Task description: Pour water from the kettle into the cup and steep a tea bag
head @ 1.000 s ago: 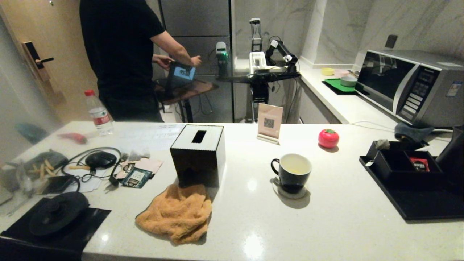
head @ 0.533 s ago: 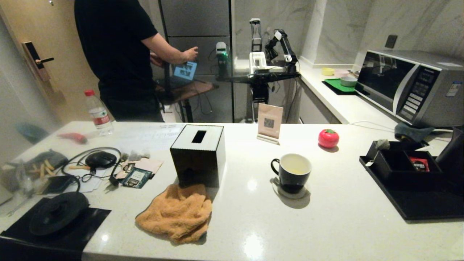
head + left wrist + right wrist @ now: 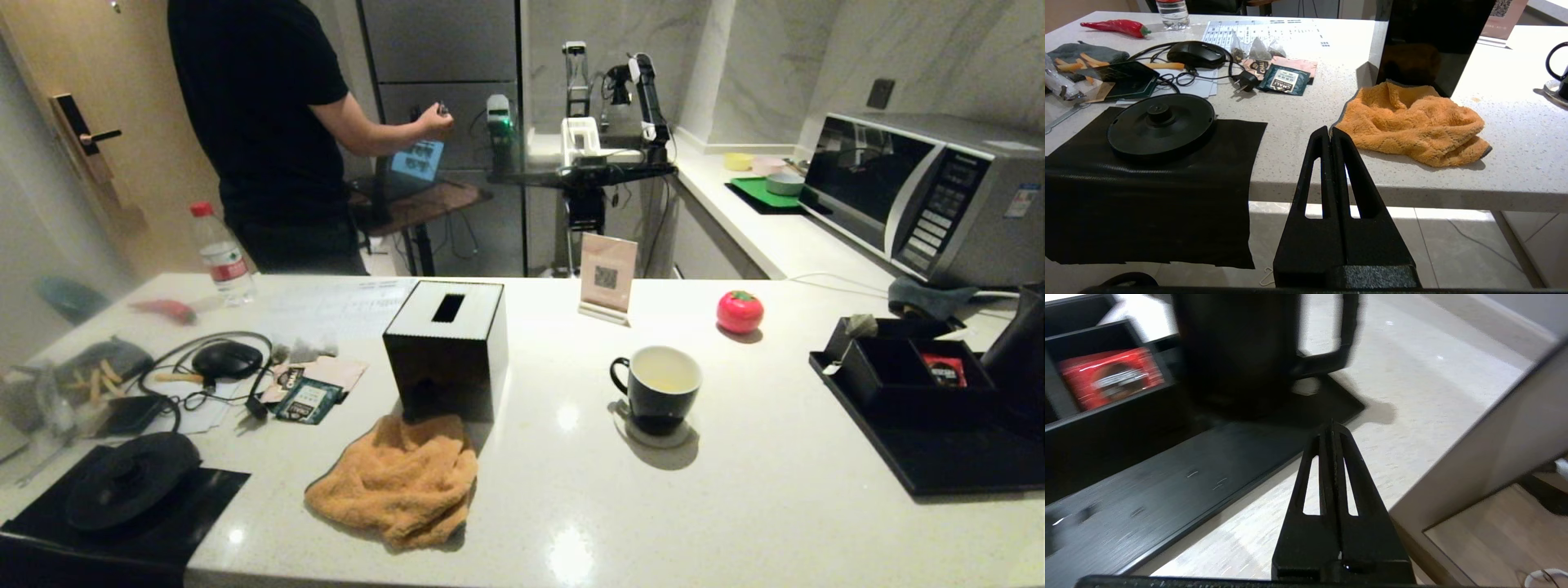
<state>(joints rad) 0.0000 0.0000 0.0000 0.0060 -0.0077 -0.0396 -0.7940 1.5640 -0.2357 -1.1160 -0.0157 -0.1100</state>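
One black cup [image 3: 657, 388] with a white inside stands on a small coaster just right of the tabletop [image 3: 735, 506] centre in the head view, its handle pointing to 9 o'clock and a shallow pale yellow pool of water [image 3: 665, 382] in its bottom. At 3 o'clock from it, a black tray [image 3: 939, 461] carries a divided black box [image 3: 906, 371]; a red sachet [image 3: 943, 369] lies in one compartment, its print too small to read, and a small pale tea bag [image 3: 859, 325] sits at the box's far left corner. Only a dark sliver of the kettle [image 3: 1020, 347] shows at the head view's right edge.

In the right wrist view the kettle [image 3: 1241, 351] shows as a blurred black body with its handle, standing on the tray beside the sachet. The right tool [image 3: 1332, 428] hangs in front of it, apart from it, fingers pressed together and empty.

At 9 o'clock from the cup stand a black tissue box [image 3: 447, 343] and an orange cloth [image 3: 400, 482]. Only the left wrist view makes a dark green packet [image 3: 1284, 79] readable: "CHALI". It also shows the round kettle base [image 3: 1161, 126] on a black mat, and the left tool [image 3: 1331, 134] off the tabletop's near edge, fingers together, empty.

At 12 o'clock stands a card with a QR code [image 3: 608, 278]. A person in black [image 3: 261, 122] stands behind the tabletop.
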